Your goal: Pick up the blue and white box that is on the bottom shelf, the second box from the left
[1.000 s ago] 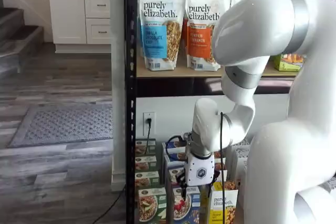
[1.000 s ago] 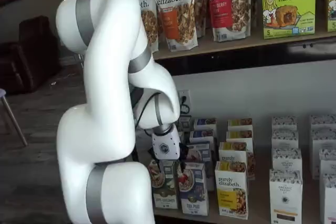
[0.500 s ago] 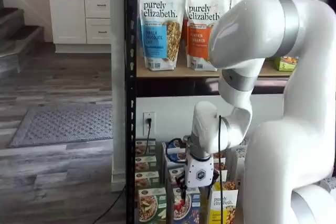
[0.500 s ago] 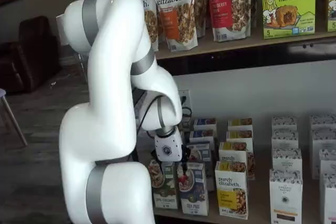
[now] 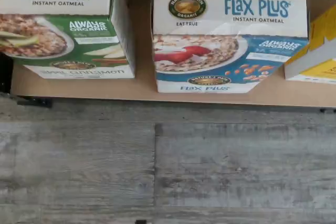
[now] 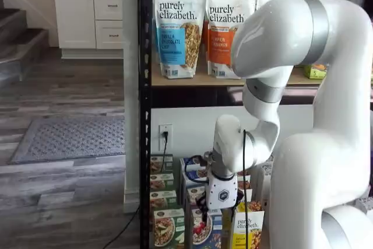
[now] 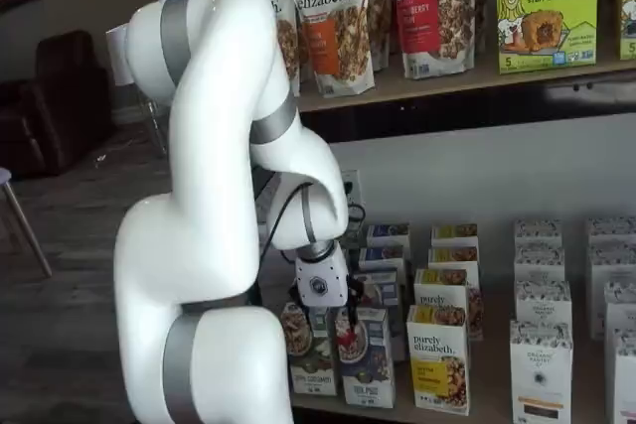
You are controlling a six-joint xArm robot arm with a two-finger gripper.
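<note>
Green-fronted box (image 5: 68,30) at the left, blue and white box (image 5: 229,35) just right of it at the near edge of the bottom shelf (image 5: 142,85), claw (image 7: 333,320) spread wide, poised just above it, grasping nothing, yellow box (image 7: 438,357) farther right

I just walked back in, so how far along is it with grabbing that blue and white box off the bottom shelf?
Done: the arm is down at the bottom shelf, with the gripper right at the top of the blue and white box. In hand: lining up; the wrist view shows that box standing beside the green box. Left: closing on it and lifting; nothing is held yet.
</note>
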